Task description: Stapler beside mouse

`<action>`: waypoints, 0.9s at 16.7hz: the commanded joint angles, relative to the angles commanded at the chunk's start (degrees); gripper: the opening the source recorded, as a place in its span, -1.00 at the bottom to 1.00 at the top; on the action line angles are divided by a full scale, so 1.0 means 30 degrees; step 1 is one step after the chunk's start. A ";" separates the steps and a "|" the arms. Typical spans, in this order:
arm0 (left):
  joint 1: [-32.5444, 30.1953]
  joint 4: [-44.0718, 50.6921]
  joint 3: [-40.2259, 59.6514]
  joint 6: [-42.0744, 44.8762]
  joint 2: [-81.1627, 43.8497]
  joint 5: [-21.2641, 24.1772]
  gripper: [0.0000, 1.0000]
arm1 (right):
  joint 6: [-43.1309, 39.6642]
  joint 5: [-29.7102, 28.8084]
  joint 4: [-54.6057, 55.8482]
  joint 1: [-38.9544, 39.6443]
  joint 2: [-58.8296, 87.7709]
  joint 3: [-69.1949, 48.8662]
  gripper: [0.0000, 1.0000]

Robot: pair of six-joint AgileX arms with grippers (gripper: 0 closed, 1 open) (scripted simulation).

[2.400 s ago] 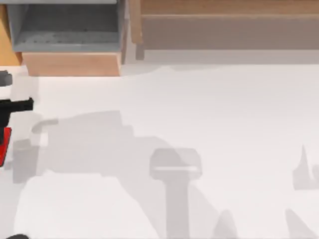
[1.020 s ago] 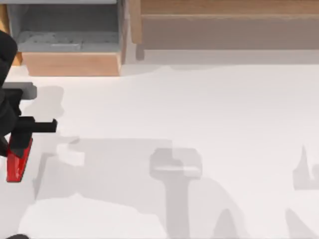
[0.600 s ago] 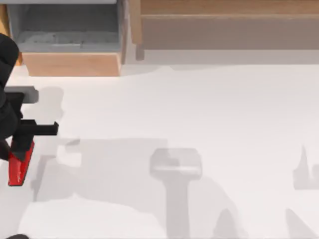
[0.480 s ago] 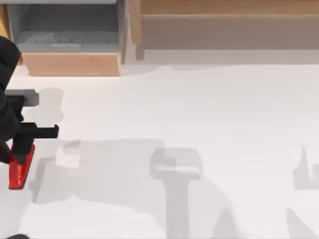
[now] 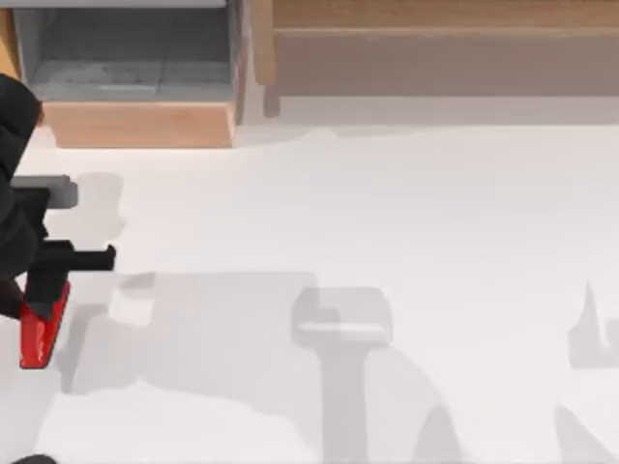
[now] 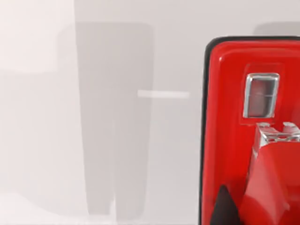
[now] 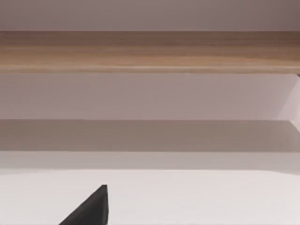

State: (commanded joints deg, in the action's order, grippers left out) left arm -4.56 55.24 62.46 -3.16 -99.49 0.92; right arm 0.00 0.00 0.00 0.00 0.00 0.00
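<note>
White counter, wooden shelf at the back.
Left hand at the far left edge grips the red stapler.

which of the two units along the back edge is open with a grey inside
The left unit, behind the left gripper holding the red stapler; the long wooden unit shows closed wood.

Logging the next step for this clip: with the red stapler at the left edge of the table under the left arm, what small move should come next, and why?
Probably lower the stapler to the table there, near the left edge. The left gripper is shut on the stapler, which hangs at the table's far left edge. The edge of a dark, rounded, mouse-like thing shows at the bottom left corner, so the stapler looks near its placing spot. The right gripper idles facing the wooden shelf.
</note>
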 joint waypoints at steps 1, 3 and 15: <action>-0.0007 -0.0257 -0.0006 0.0009 0.0068 -0.0063 -1.00 | 0.0000 0.0000 0.0000 0.0000 0.0000 0.0000 1.00; -0.0013 -0.0822 -0.0069 0.0027 0.0148 -0.0198 -1.00 | 0.0000 0.0000 0.0000 0.0000 0.0000 0.0000 1.00; 0.0010 -0.1835 -0.0823 0.0072 -0.0516 -0.0401 -0.55 | 0.0000 0.0000 0.0000 0.0000 0.0000 0.0000 1.00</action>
State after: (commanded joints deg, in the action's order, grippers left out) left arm -4.53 49.73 59.99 -2.95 -101.04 -0.28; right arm 0.00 0.00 0.00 0.00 0.00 0.00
